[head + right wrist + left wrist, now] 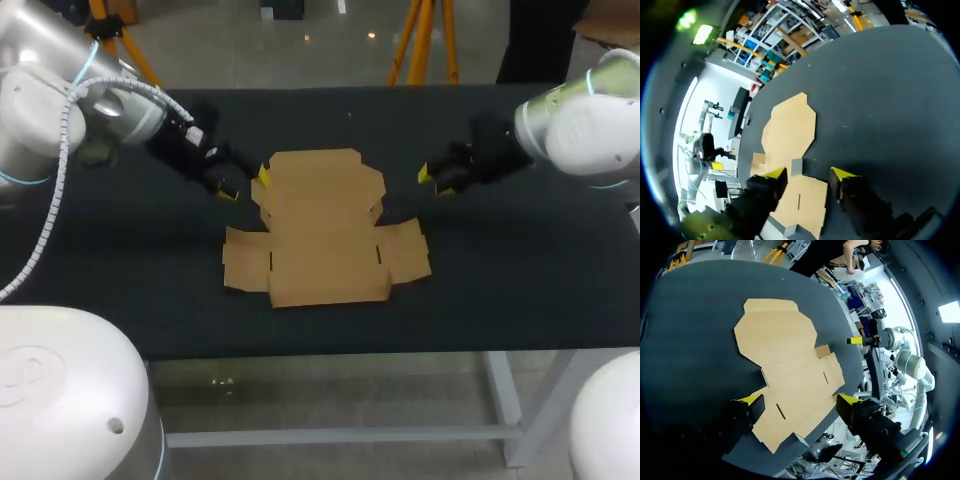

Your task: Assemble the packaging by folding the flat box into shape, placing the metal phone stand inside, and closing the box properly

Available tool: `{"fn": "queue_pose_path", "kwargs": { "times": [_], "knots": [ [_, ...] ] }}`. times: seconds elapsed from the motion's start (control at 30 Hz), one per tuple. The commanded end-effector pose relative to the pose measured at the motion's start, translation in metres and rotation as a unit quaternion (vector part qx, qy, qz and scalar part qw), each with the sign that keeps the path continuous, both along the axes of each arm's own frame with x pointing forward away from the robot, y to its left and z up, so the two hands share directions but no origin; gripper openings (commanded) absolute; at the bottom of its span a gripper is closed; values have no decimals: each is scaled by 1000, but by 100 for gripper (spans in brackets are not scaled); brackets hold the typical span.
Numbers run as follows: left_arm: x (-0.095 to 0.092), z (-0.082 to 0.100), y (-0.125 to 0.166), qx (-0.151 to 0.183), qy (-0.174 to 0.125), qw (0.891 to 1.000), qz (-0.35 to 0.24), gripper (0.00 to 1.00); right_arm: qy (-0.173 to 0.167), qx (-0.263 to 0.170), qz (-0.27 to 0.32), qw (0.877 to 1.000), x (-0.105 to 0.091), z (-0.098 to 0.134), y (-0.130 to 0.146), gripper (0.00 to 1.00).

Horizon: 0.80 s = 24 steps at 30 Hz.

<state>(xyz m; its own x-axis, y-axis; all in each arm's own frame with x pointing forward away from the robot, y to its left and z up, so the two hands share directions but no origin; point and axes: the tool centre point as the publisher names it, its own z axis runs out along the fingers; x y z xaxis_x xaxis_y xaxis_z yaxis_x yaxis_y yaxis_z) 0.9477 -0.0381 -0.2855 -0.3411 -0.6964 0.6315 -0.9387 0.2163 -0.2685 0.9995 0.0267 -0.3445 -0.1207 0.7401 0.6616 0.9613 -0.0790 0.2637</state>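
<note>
Plainly, box look: the flat box (325, 235) is an unfolded sheet of plain brown cardboard, its large panels lying about level and small flaps at the sides standing up, with two short slits cut in the nearer panel.
Box place: it lies at the middle of the table (500, 290), between the two grippers.
Box from the wrists: in the left wrist view the flat box (780, 350) spreads ahead of and under the fingers. In the right wrist view the flat box (790, 125) lies ahead of the fingers and a little to one side.
Surface: the table (690, 340) top is dark and matt, showing bare all round the cardboard (880, 90).
Box heading: the main strip of panels runs from the robot's side toward the far edge, and the tapered end flap points to the far side. The side flaps spread left and right off the nearer half, and the whole sheet is turned slightly askew.
Left tool: the left gripper (245, 181) (800, 400) has its fingers spread apart and grips nothing. One yellow tip sits at the sheet's far left edge, and whether it touches I cannot tell.
Right tool: the right gripper (435, 181) (808, 174) also has its fingers apart and holds nothing, standing off the sheet's right side.
</note>
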Motion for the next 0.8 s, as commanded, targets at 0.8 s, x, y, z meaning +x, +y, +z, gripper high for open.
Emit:
{"fn": "queue_pose_path", "kwargs": {
  "times": [0.8],
  "knots": [
    [44,7,42,-35,11,999,-6,100,97,108,98,985,81,-43,45,63]
  ]
}}
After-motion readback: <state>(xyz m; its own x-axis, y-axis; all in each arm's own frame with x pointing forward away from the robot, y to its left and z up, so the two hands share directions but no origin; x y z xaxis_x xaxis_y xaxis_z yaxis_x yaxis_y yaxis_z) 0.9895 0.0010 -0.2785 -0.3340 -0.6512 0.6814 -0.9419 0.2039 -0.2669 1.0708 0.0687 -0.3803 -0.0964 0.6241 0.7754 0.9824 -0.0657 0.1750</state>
